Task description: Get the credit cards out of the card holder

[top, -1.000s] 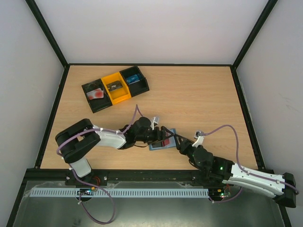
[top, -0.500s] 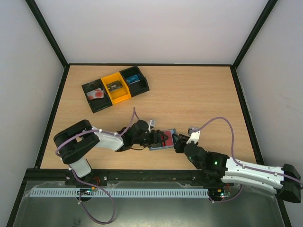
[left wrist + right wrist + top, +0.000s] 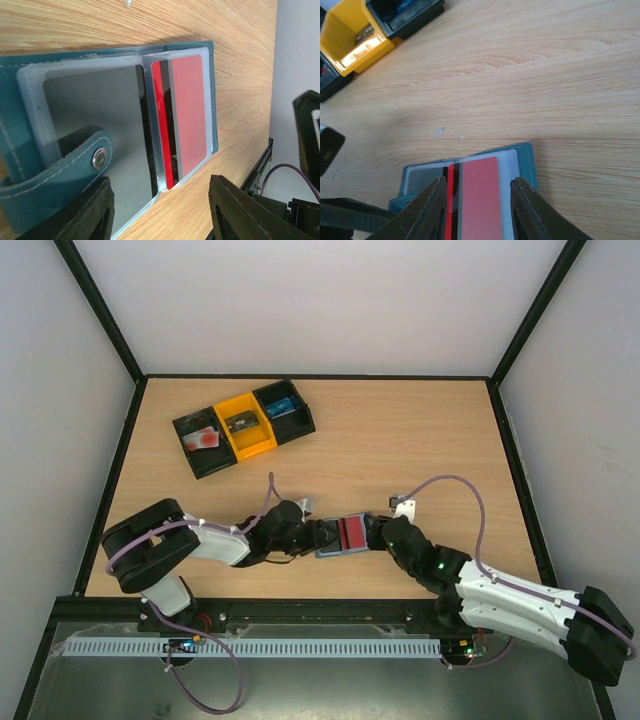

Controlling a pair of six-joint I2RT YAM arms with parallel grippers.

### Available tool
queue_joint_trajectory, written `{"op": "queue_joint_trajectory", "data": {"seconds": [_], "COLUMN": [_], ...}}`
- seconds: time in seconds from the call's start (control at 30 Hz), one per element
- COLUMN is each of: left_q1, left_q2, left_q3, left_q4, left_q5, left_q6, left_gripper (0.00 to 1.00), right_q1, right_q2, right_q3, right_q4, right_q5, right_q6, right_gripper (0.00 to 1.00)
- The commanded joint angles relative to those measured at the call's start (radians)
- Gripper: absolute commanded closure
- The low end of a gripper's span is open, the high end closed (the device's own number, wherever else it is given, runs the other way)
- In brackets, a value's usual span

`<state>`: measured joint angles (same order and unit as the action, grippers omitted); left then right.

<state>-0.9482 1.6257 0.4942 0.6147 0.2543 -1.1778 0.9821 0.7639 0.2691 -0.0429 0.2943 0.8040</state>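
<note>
The card holder (image 3: pixel 330 546) lies open on the table near the front edge, teal-blue with clear sleeves (image 3: pixel 90 100) and a snap strap (image 3: pixel 75 167). A bright red credit card (image 3: pixel 352 533) sits in its right sleeve (image 3: pixel 187 112) (image 3: pixel 480 200), with a red and black edge beside it. The left sleeve looks dark grey. My left gripper (image 3: pixel 318 536) (image 3: pixel 160 212) is open at the holder's left end, one finger (image 3: pixel 80 212) over the strap. My right gripper (image 3: pixel 378 535) (image 3: pixel 479 215) is open too, its fingers (image 3: pixel 427 210) standing either side of the red card's sleeve from the right.
A black and orange three-compartment tray (image 3: pixel 272 445) stands at the back left with small items inside; its yellow bin (image 3: pixel 340 37) shows in the right wrist view. A black frame rail borders the table's near edge (image 3: pixel 300 606).
The right arm is still over the holder's right panel, jaws narrowing. The left gripper slid slightly left and its jaws closed partway. The red card now shows flat.
</note>
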Motion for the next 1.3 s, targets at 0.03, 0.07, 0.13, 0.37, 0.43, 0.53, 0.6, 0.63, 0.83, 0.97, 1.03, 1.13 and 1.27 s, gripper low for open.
{"op": "queue_joint_trajectory", "data": {"seconds": [0.03, 0.07, 0.13, 0.37, 0.43, 0.53, 0.6, 0.63, 0.83, 0.97, 1.03, 1.13, 1.27], "left_q1": [0.012, 0.013, 0.017, 0.028, 0.028, 0.027, 0.024, 0.019, 0.007, 0.005, 0.005, 0.005, 0.005], "left_q2": [-0.046, -0.052, -0.064, -0.122, -0.149, -0.194, -0.212, -0.220, -0.192, -0.140, -0.118, -0.087, -0.049], "left_q3": [-0.045, -0.048, -0.056, -0.078, -0.078, -0.065, -0.043, -0.031, 0.015, 0.028, 0.033, 0.039, 0.040], "left_q4": [-0.059, -0.067, -0.076, -0.119, -0.137, -0.163, -0.195, -0.210, -0.166, -0.125, -0.119, -0.122, -0.114], "left_q5": [-0.056, -0.060, -0.062, -0.079, -0.079, -0.067, -0.060, -0.062, -0.014, 0.005, 0.000, -0.014, -0.022], "left_q6": [0.027, 0.029, 0.032, 0.037, 0.040, 0.039, 0.041, 0.043, 0.020, 0.008, 0.007, 0.011, 0.011], "left_gripper": [0.46, 0.46, 0.46, 0.46, 0.46, 0.46, 0.45, 0.45, 0.44, 0.45, 0.47, 0.51, 0.56], "right_q1": [-0.059, -0.061, -0.064, -0.083, -0.084, -0.084, -0.084, -0.084, -0.084, -0.085, -0.085, -0.083, -0.083], "right_q2": [0.081, 0.100, 0.141, 0.256, 0.272, 0.296, 0.310, 0.317, 0.360, 0.394, 0.409, 0.420, 0.434], "right_q3": [-0.037, -0.041, -0.049, -0.052, -0.061, -0.080, -0.094, -0.100, -0.099, -0.116, -0.125, -0.142, -0.152], "right_q4": [0.120, 0.130, 0.152, 0.210, 0.229, 0.254, 0.268, 0.279, 0.287, 0.340, 0.362, 0.396, 0.414], "right_q5": [-0.169, -0.171, -0.165, -0.195, -0.205, -0.221, -0.231, -0.237, -0.276, -0.349, -0.376, -0.394, -0.400], "right_q6": [-0.021, -0.020, -0.024, -0.041, -0.037, -0.031, -0.026, -0.026, -0.003, 0.030, 0.041, 0.057, 0.063], "right_gripper": [0.66, 0.67, 0.68, 0.72, 0.73, 0.76, 0.77, 0.77, 0.83, 0.88, 0.93, 0.94, 0.95]}}
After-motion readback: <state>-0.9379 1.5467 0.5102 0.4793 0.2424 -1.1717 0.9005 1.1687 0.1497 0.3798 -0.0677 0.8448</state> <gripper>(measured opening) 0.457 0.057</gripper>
